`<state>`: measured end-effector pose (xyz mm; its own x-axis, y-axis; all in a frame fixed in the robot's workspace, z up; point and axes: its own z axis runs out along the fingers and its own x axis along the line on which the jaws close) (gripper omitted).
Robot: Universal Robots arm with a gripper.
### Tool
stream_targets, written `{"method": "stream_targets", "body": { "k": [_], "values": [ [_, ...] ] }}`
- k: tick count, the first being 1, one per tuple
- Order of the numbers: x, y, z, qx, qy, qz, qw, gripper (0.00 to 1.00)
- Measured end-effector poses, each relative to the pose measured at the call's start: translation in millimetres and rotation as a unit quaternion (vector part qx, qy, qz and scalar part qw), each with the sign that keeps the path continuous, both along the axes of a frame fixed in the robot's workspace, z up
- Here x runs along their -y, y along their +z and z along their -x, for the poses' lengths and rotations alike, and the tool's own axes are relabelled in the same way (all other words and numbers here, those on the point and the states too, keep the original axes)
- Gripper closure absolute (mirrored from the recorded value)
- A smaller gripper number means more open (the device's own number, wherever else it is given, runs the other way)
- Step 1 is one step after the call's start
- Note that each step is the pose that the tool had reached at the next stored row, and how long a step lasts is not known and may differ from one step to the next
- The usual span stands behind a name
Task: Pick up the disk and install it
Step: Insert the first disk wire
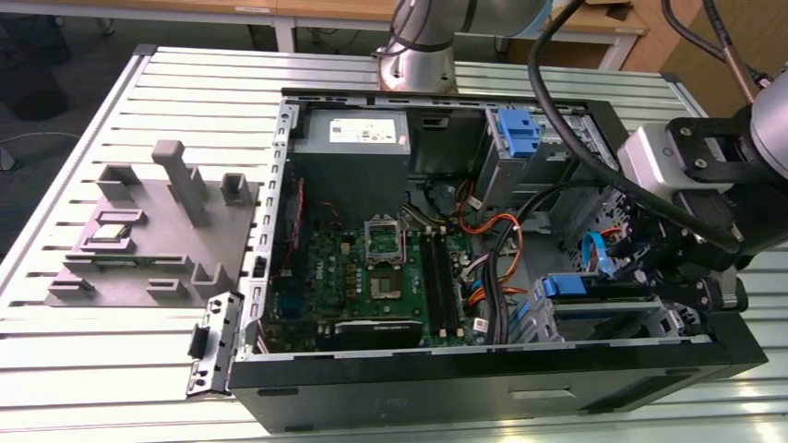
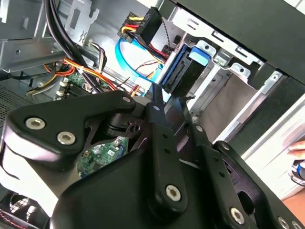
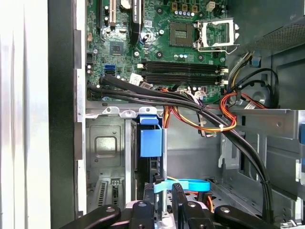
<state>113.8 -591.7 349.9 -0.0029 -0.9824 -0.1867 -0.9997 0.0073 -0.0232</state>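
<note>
1. End effector (image 3: 167,198): black, two-fingered, reaching down into the computer case at the exterior view's right. Its fingers (image 3: 177,195) are pressed close on either side of a thin grey edge. As far as the first wrist view tells, they are not pinching the disk.
2. Bench (image 1: 111,351): slatted metal top carrying the case and a grey fixture block (image 1: 148,231).
3. Computer case (image 1: 407,388): black, lying on its side with the side panel off.
4. Motherboard (image 1: 369,277): green, on the case floor, well apart from the end effector.
5. Power supply (image 1: 351,138): grey box with a white label at the far wall. It is not the task's thing.
6. Drive bay (image 3: 107,143): bare metal cage in the near corner of the case at the exterior view's right.
7. Disk (image 3: 150,143): stands on edge in the drive bay, framed by its blue carrier.
   - It lies close to the fingertips, with its long axis across the fingers and pointing into the bay.
   - Its label face is turned away and cannot be made out.
   - How deep it sits in the bay cannot be judged.
8. Cable bundle (image 3: 209,119): black, orange and yellow, crossing above the bay mouth close to the disk.
9. Blue flat cable (image 3: 188,183): loops just beside the fingers. Whether it touches them is unclear.
</note>
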Motion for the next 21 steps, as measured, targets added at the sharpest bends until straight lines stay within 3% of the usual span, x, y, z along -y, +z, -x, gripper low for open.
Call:
{"method": "stream_targets", "body": {
  "k": [3, 8, 13, 21],
  "values": [
    [-0.2, 0.0, 0.0, 0.0000, 0.000, 0.0122, 0.9999, 0.71],
    [-1.1, 0.1, 0.0, 0.0000, 0.000, 0.0189, 0.9998, 0.71],
    [-5.1, 0.1, 0.0, 0.0000, 0.000, 0.0314, 0.9995, 0.71],
    [-7.8, 0.0, 0.0, 0.0000, 0.000, 0.0331, 0.9995, 0.71]
  ]
}}
